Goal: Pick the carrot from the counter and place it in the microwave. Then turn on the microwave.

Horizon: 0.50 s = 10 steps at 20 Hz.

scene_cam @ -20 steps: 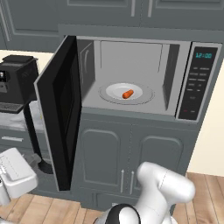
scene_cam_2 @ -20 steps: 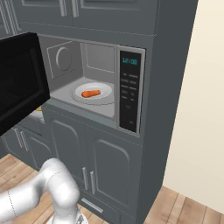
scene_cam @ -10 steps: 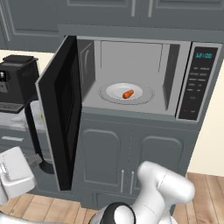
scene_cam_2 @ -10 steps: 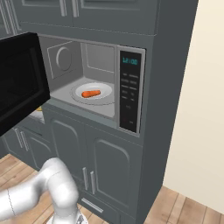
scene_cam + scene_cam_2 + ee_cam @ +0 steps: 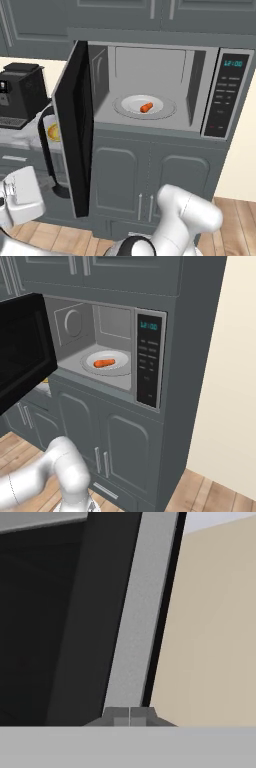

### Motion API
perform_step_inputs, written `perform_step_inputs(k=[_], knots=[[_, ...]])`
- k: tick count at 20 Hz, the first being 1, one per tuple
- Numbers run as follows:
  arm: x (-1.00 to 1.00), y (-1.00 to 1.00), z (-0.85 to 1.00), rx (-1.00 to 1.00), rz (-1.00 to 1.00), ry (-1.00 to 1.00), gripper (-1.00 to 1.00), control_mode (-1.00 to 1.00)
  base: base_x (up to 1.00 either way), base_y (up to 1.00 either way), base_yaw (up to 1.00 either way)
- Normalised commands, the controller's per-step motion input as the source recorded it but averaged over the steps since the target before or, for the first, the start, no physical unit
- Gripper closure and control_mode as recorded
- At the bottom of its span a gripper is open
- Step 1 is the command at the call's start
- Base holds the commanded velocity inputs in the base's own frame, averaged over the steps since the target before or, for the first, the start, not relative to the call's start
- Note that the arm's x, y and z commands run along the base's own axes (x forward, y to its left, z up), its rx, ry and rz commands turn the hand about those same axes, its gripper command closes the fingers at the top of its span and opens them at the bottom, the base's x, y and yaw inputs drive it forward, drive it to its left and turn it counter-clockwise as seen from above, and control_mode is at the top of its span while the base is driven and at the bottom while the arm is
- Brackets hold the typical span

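Carrot (image 5: 146, 107) on microwave (image 5: 227, 95) turntable, door open; end effector (image 5: 129, 713) pressed together, empty (surroundings unclear).

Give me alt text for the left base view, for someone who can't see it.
A small orange carrot lies on a white plate inside an open built-in microwave, whose black door hangs wide to the left. A black coffee machine stands left of it, and the robot's white arm rises at the lower right.
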Motion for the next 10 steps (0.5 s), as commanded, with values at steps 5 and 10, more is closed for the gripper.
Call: perform_step_inputs(k=[5,10], knots=[[0.27,-0.53,-0.13,-0.04,0.11,0.00,1.00,-1.00,0.00,0.00,0.00],[0.21,-0.59,-0.16,-0.02,0.17,0.00,1.00,-1.00,0.00,0.00,0.00]])
